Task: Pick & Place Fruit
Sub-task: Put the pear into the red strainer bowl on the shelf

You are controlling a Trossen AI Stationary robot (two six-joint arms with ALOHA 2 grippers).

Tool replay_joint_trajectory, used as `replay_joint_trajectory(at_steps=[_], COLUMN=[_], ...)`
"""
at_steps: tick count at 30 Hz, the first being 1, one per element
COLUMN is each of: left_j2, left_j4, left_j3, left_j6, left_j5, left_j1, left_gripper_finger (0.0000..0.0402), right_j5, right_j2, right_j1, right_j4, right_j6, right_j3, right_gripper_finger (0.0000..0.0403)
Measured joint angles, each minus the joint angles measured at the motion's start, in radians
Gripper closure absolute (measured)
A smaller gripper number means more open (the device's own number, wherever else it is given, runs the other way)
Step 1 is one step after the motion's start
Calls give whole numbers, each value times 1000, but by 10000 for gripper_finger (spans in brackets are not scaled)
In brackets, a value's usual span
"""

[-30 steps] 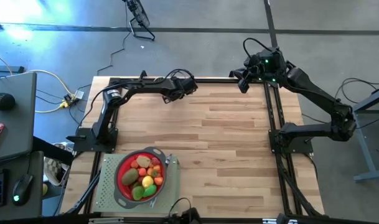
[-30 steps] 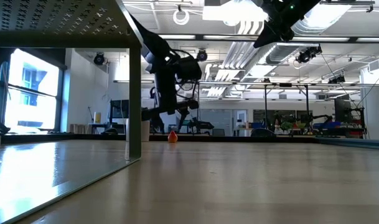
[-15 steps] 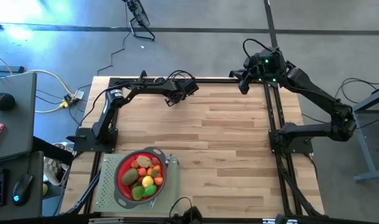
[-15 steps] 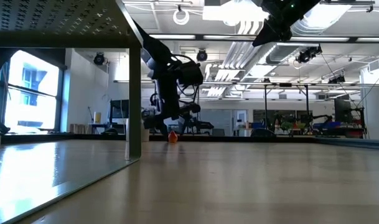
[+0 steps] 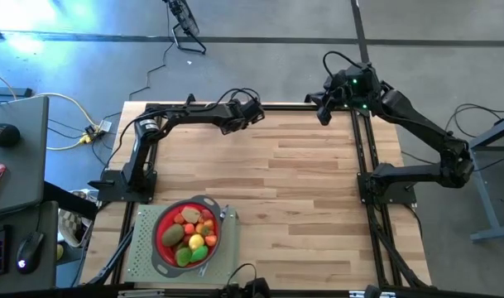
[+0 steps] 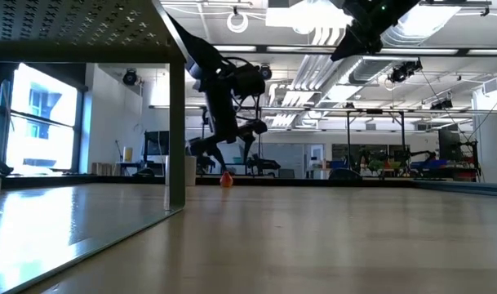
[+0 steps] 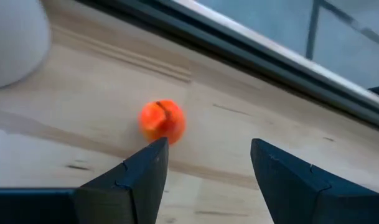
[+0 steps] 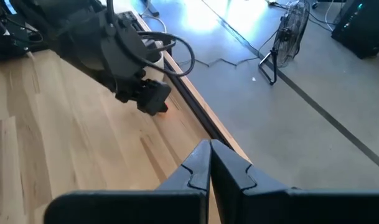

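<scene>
At the far edge of the table [image 5: 301, 165], a small orange fruit [image 7: 162, 121] sits before my wide left pincer [image 7: 205, 174]. It looks light, round, rolly; I'd pinch its middle.

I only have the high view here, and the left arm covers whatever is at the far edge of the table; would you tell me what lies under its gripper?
Observer: A small orange fruit lies on the wood near the far rail, just ahead of the left gripper.
Operator: Thank you. Is the gripper holding it?
Observer: No, its fingers stand open and the fruit sits on the table beyond their tips.
Operator: And the right gripper?
Observer: The right gripper is shut on nothing, waiting above the far right corner.
</scene>
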Motion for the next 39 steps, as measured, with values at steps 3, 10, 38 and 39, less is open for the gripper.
replay_joint_trajectory(at_steps=[3, 10, 38, 39], left_j2=[0, 0, 0, 0], left_j4=[-22, -53, -37, -37], left_j3=[-1, 0, 0, 0], left_j6=[1, 2, -18, -18], left_j5=[-12, -68, -84, -84], left_j1=[0, 0, -25, -29], left_gripper_finger=[179, 178, 346, 356], right_j5=[0, 0, 0, 0], right_j2=[0, 0, 0, 0], right_j1=[0, 0, 0, 0], right_j4=[15, 29, 14, 14], right_j6=[7, 34, 28, 28], right_j3=[0, 0, 0, 0], right_gripper_finger=[400, 400, 400, 400])
